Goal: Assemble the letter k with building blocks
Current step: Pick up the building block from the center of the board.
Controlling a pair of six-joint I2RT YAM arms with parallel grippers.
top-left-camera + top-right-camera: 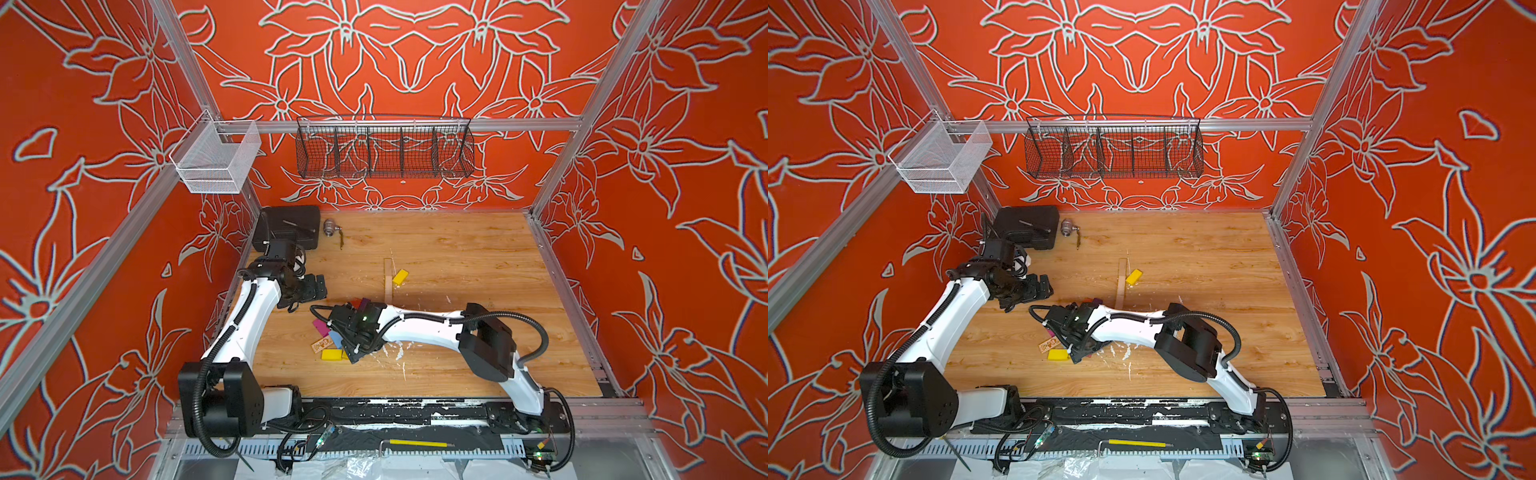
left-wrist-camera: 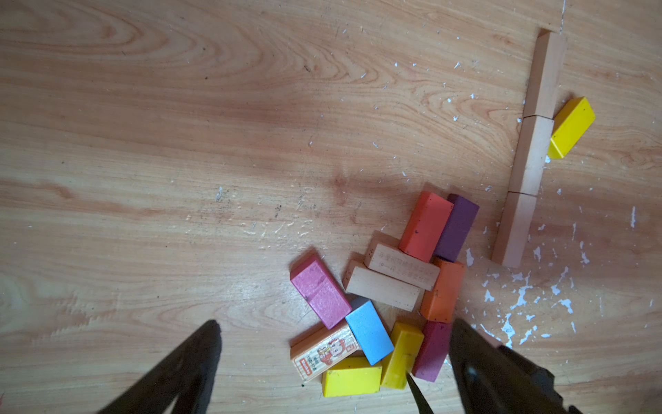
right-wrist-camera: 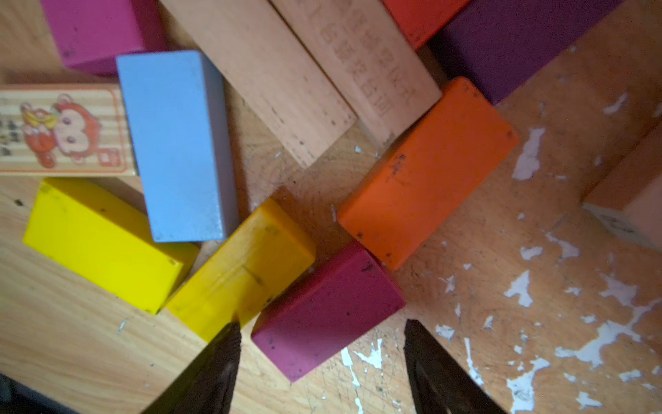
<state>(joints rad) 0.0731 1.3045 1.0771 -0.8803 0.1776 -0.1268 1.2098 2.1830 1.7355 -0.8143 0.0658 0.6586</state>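
A straight line of three plain wooden blocks [image 1: 388,278] [image 2: 530,154] lies mid-table, and a yellow block [image 1: 400,276] [image 2: 571,127] leans off its side at an angle. The other building blocks are heaped together [image 1: 328,336]: pink [image 2: 318,292], light blue [image 2: 369,331], printed [image 2: 324,353], two yellow, dark magenta [image 3: 326,308], orange [image 3: 426,172], two plain, red and purple. My right gripper [image 1: 351,353] [image 3: 318,324] is low over the heap, open, its fingers either side of the dark magenta block's end. My left gripper [image 1: 309,286] [image 2: 335,322] hangs open beside the heap and holds nothing.
A black case [image 1: 286,226] and a small metal fitting [image 1: 330,227] sit at the back left. White flecks [image 1: 397,349] dot the wood near the heap. Wire baskets [image 1: 384,147] hang on the back wall. A yellow-handled tool [image 1: 417,443] lies on the front rail.
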